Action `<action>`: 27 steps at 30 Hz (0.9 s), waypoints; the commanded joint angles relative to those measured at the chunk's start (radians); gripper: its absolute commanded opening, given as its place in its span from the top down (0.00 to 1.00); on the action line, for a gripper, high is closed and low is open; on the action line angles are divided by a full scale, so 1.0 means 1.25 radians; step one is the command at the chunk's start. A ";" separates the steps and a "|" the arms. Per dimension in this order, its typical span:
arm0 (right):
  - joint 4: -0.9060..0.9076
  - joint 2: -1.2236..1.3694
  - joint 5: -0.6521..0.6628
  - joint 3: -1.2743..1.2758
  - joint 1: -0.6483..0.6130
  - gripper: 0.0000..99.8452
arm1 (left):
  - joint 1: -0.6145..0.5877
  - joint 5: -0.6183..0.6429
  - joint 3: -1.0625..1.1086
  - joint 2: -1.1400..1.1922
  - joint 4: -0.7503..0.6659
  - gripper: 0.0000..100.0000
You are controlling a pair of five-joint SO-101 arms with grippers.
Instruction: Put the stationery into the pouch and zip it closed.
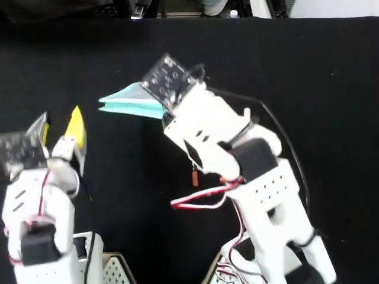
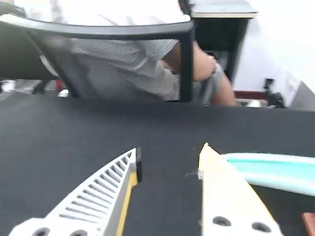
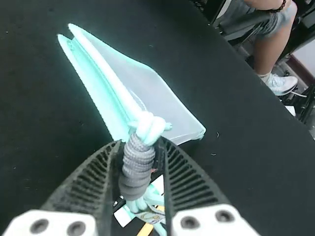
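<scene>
The right gripper [image 3: 140,145] pinches the cord pull [image 3: 137,164] of the teal pouch [image 3: 147,93]. The left gripper [image 2: 170,148] hangs spread, with the pouch at its 2 o'clock on the black table [image 1: 296,71].

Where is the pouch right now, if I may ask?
High view: the pouch lies left of centre on the table, its cord in the right gripper.

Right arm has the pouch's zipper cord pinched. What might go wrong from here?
1. The right jaws grip only the pull cord. The left jaws stand open, apart from the teal pouch, so a pull may drag the whole pouch rather than run the zip.
2. A small orange object lies on the black table, outside the pouch; zipping now could leave it out.
</scene>
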 commanded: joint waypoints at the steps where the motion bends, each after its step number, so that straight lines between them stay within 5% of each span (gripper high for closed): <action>1: 0.063 0.055 0.009 -0.168 0.010 0.99 | 0.053 0.016 -0.197 0.264 -0.009 0.78; 10: 0.233 0.020 0.010 -0.384 -0.002 0.99 | 0.001 0.018 -0.380 0.416 0.129 0.79; 27: 0.122 0.091 0.004 -0.427 -0.071 0.99 | -0.037 0.018 -0.181 0.226 0.095 0.79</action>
